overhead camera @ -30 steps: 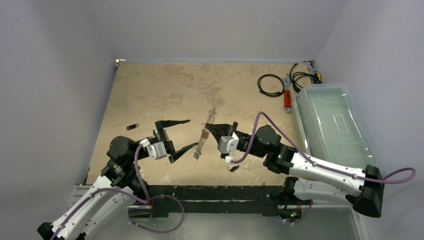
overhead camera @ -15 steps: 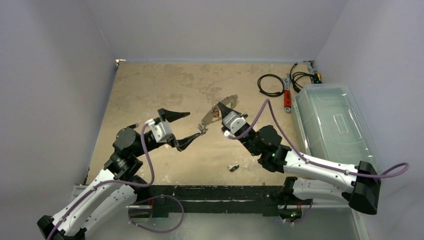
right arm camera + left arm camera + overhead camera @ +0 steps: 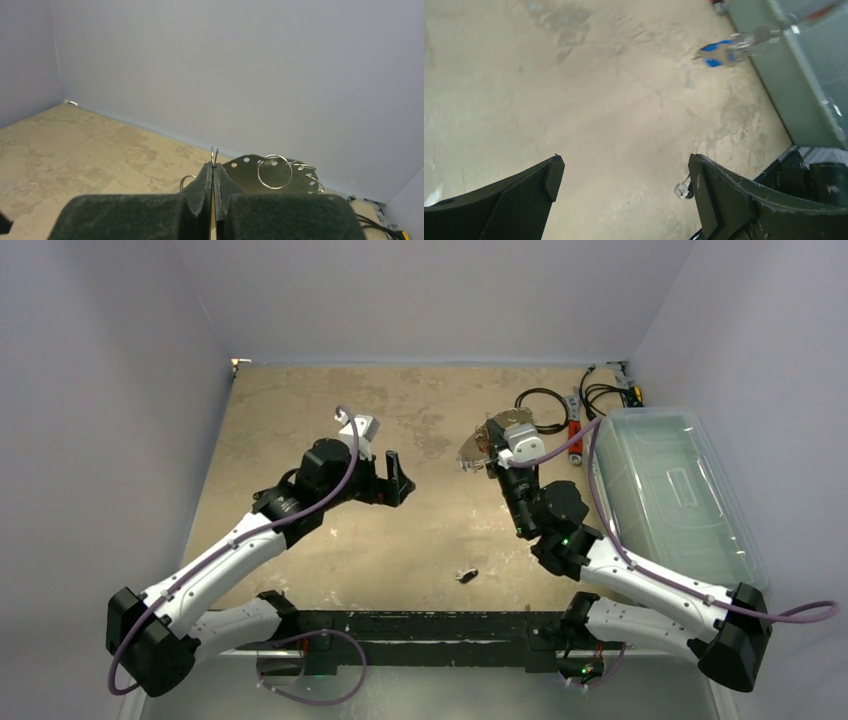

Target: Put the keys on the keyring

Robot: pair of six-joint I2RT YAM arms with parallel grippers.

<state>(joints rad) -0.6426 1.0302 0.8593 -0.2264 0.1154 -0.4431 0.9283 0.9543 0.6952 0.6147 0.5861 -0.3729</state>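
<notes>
Right gripper (image 3: 213,169): pressed together on the thin wire of the keyring (image 3: 243,172), holding it off the table (image 3: 300,420), holed crescent just beyond the fingertips.
Left gripper (image 3: 624,167): spread wide with nothing between the fingers, hovering above the table.
Blue-headed key (image 3: 718,51): hangs at the keyring, apparently already on it.
Loose key (image 3: 466,574): lies on the table near the arm bases, well apart from both grippers.
Next move: probably fetch it, pinching the head so its hole stays free.
Risk: a tiny key can pivot or slip, so the hoop should be kept steady.
</notes>
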